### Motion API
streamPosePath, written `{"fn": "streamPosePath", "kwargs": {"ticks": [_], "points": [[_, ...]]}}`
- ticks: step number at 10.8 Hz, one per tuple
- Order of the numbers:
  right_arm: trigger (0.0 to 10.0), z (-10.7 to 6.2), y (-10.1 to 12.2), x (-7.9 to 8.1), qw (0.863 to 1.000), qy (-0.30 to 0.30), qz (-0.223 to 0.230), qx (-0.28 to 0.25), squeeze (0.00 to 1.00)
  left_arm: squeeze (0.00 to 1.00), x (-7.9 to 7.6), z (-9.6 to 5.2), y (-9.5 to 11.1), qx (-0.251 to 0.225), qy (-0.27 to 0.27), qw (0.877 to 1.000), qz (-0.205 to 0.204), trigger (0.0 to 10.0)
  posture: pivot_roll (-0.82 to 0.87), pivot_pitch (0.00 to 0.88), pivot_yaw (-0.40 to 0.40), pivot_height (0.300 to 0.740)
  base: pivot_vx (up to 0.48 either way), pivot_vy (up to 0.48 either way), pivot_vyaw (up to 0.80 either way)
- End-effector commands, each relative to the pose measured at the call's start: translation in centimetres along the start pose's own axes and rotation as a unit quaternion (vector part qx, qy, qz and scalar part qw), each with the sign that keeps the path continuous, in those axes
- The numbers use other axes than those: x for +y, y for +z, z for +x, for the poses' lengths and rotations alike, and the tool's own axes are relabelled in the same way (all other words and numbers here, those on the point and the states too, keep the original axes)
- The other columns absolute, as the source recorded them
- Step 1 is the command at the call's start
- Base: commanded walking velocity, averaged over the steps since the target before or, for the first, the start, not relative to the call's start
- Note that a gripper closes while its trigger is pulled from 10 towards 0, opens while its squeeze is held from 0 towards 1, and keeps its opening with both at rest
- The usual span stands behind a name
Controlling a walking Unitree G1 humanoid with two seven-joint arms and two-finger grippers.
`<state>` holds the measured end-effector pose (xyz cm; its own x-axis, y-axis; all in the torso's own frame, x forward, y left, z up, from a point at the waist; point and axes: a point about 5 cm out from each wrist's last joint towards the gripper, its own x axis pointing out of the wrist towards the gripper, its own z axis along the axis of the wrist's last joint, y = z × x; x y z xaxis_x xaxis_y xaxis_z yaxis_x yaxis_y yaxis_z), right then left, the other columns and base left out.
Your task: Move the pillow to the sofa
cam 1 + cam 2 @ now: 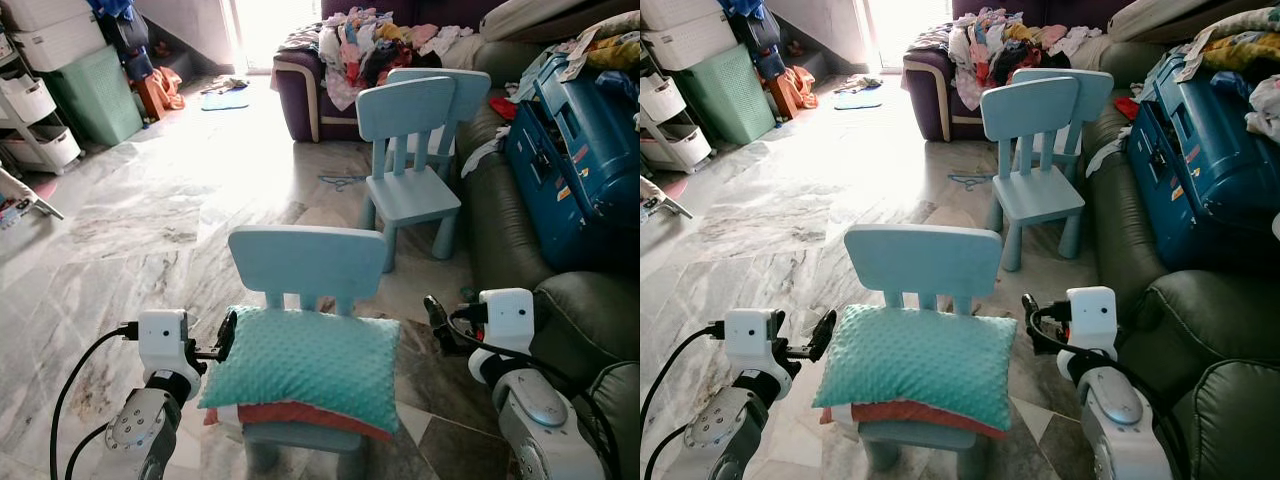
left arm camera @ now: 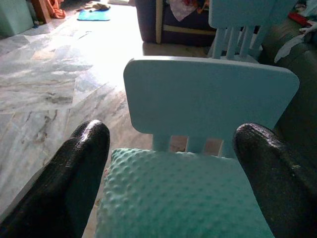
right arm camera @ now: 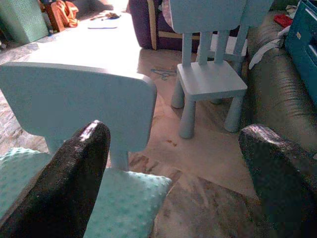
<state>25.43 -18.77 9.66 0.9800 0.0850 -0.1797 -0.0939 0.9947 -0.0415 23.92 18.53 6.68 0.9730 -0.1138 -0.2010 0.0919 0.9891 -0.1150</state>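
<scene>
Your left gripper (image 1: 226, 337) sat at the left edge of the teal pillow (image 1: 305, 365), its fingers (image 2: 79, 168) spread wide with the pillow below and beyond them, nothing gripped. The pillow lay on the seat of the nearest light-blue chair (image 1: 307, 262), on top of an orange cushion (image 1: 290, 414). Your right gripper (image 1: 436, 318) hovered just beside the pillow's right corner, fingers (image 3: 74, 173) likewise parted and empty. Farther right stood the dark green sofa (image 1: 500, 235), bearing a blue suitcase (image 1: 575, 170).
</scene>
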Motion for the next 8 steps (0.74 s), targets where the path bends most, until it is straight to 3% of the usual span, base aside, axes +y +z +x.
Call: {"fn": "streamPosePath", "kwargs": {"ticks": [1,8], "points": [[10.0,-0.18,0.41,0.31,1.0,0.01,-0.003,-0.006,0.0,0.0,0.07,-0.17,0.17,-0.001,0.001,1.0,0.005,10.0,-0.23,0.05,0.072,0.71,0.0,0.0,0.0],[10.0,-0.08,0.28,0.39,1.0,0.014,-0.004,-0.004,0.0,0.0,0.01,-0.04,0.21,-0.001,-0.001,1.0,0.005,10.0,-0.24,0.044,0.072,0.605,0.0,0.0,0.0]]}}
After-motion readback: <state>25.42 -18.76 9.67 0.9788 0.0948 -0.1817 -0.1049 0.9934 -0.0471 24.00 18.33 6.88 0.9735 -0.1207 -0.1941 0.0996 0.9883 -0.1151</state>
